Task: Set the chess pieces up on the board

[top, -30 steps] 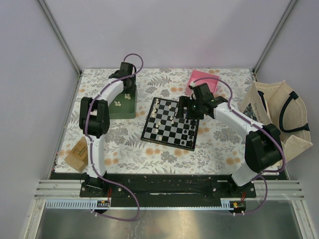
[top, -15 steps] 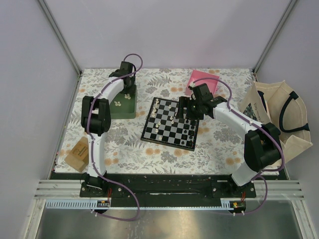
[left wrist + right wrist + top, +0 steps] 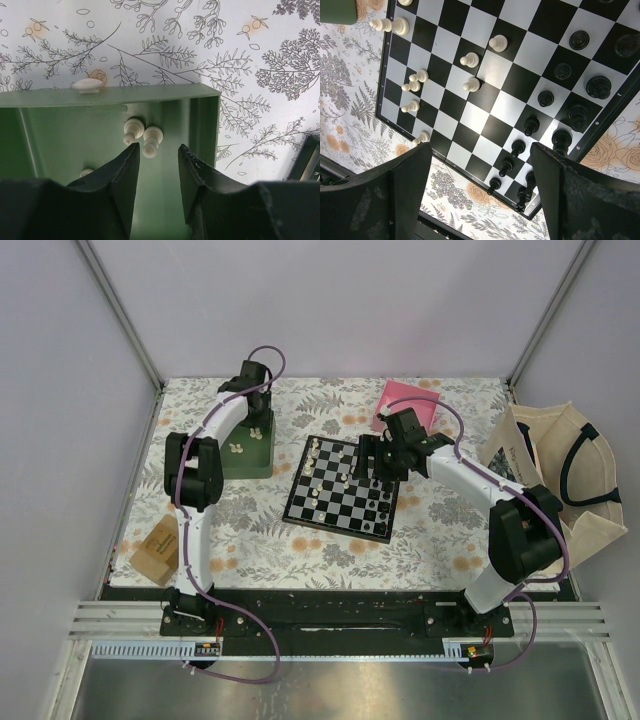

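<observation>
The checkered board (image 3: pixel 345 488) lies mid-table; cream pieces (image 3: pixel 470 60) stand along its left side and black pieces (image 3: pixel 546 98) along its right. My right gripper (image 3: pixel 480 150) hangs wide open and empty above the board's right part; it shows in the top view (image 3: pixel 372 455) too. My left gripper (image 3: pixel 159 148) is open inside the green tray (image 3: pixel 100 95), its tips just short of two cream pieces (image 3: pixel 151 141) standing side by side. Another cream piece (image 3: pixel 86 172) peeks out beside the left finger. In the top view the left gripper (image 3: pixel 257 410) is over the tray (image 3: pixel 247 450).
A pink box (image 3: pixel 405 402) sits behind the board. A canvas tote bag (image 3: pixel 555 470) lies at the right edge. A small brown box (image 3: pixel 156 550) lies near the front left. A cream peg (image 3: pixel 87 85) rests on the tray's far rim.
My left gripper has crept slightly toward the far end of the green tray. My right gripper has hardly moved over the board.
</observation>
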{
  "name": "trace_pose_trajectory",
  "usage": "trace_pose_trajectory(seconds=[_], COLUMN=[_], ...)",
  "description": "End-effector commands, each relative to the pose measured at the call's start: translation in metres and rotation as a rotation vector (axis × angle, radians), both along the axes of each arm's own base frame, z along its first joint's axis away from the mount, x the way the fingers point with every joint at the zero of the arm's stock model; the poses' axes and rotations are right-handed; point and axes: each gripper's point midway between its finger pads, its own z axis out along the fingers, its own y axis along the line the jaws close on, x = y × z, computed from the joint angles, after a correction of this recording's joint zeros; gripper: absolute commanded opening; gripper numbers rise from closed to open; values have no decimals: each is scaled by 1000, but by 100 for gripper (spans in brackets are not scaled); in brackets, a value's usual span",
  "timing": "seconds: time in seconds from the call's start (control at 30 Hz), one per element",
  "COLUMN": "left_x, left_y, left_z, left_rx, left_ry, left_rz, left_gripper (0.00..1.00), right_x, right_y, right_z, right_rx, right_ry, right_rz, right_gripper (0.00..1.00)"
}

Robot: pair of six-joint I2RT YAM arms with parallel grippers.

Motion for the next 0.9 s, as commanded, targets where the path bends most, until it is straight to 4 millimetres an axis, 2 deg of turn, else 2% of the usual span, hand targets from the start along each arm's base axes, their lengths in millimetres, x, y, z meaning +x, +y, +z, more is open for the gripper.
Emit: trace_pose_trajectory(seconds=[0.0, 0.47, 0.87], left_x=[10, 7, 11], left_y=[0, 1, 8], left_z=[8, 2, 3], left_rx=[-23, -18, 2], left_ry=[-19, 11, 0], left_rz=[3, 2, 10], left_gripper=[41, 40, 35], right_x=[8, 8, 9], right_y=[6, 5, 6], right_z=[11, 10, 8], right_rx=[31, 29, 32], right_ry=[-29, -25, -19], right_rz=[20, 18, 23], right_gripper=[89, 89, 89])
